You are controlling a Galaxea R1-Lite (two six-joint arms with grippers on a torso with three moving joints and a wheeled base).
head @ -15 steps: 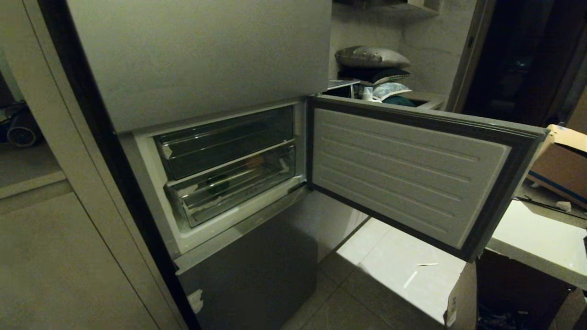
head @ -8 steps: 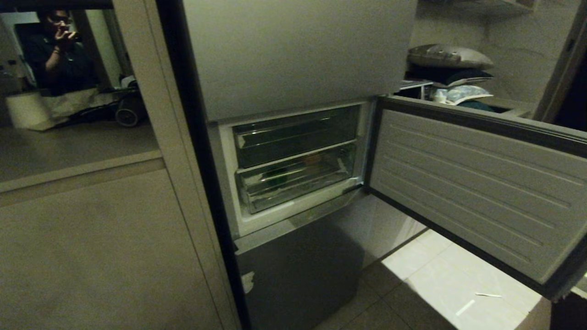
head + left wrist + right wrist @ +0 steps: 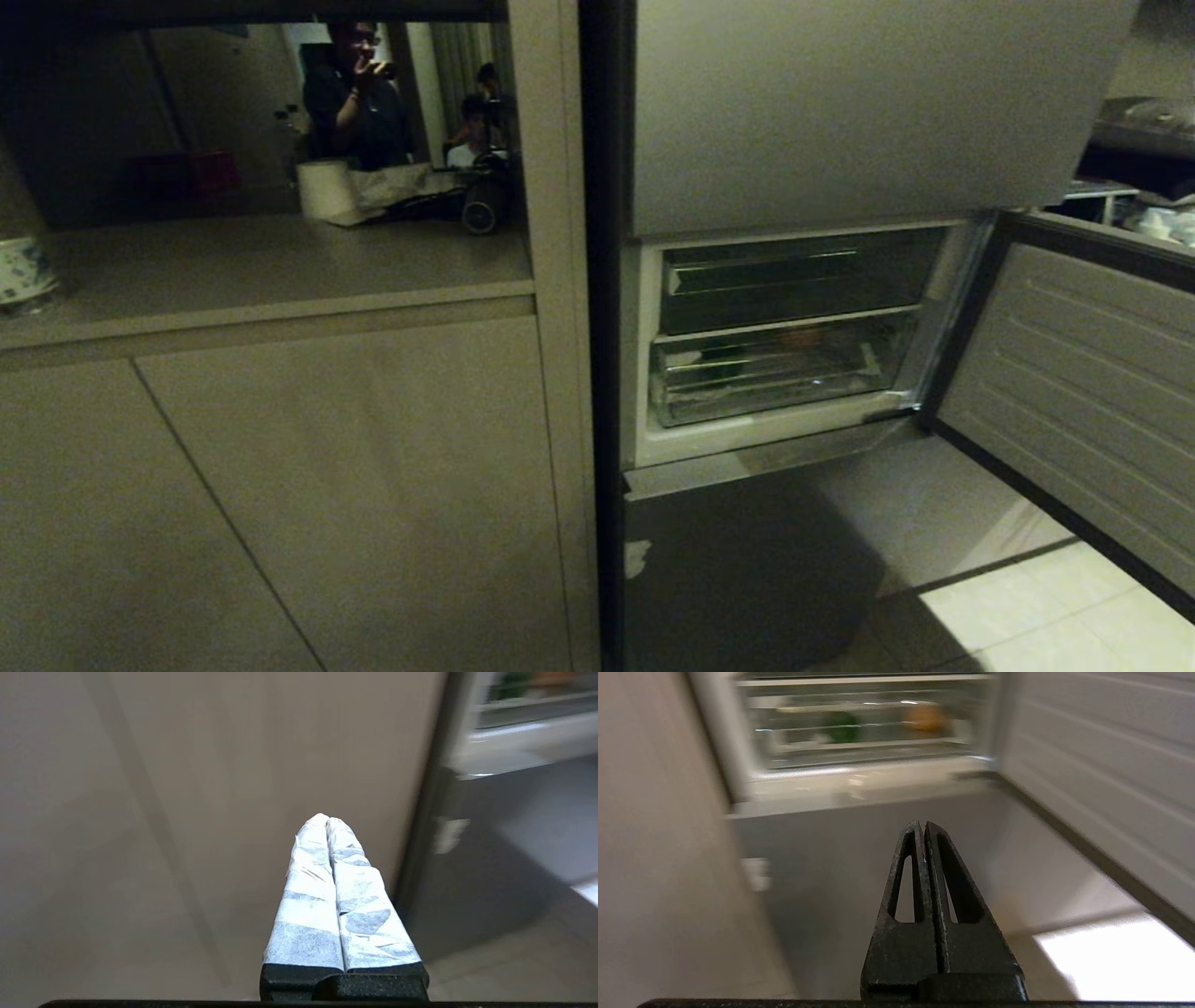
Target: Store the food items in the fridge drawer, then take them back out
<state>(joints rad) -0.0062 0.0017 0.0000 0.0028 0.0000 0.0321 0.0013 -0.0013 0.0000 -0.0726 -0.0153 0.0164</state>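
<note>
The fridge drawer (image 3: 775, 383), clear plastic, sits inside the open middle compartment, below a darker drawer (image 3: 794, 280). Behind its clear front lie a green food item (image 3: 719, 359) and an orange one (image 3: 803, 338); the right wrist view shows the same green item (image 3: 841, 727) and orange item (image 3: 927, 718), blurred. My right gripper (image 3: 923, 825) is shut and empty, low in front of the fridge's bottom door, well short of the drawer. My left gripper (image 3: 327, 820), its fingers wrapped in white tape, is shut and empty, facing the beige cabinet front. Neither arm shows in the head view.
The compartment's door (image 3: 1074, 392) stands open to the right over the tiled floor (image 3: 1046, 616). A beige cabinet (image 3: 280, 485) with a counter fills the left. Above the counter a person (image 3: 359, 93) is reflected with a hand raised, another person behind.
The whole head view has swung: fridge and open door slid to the right of the picture, and the cabinet and the people's reflections came in on the left. Nothing in the fridge moved.
</note>
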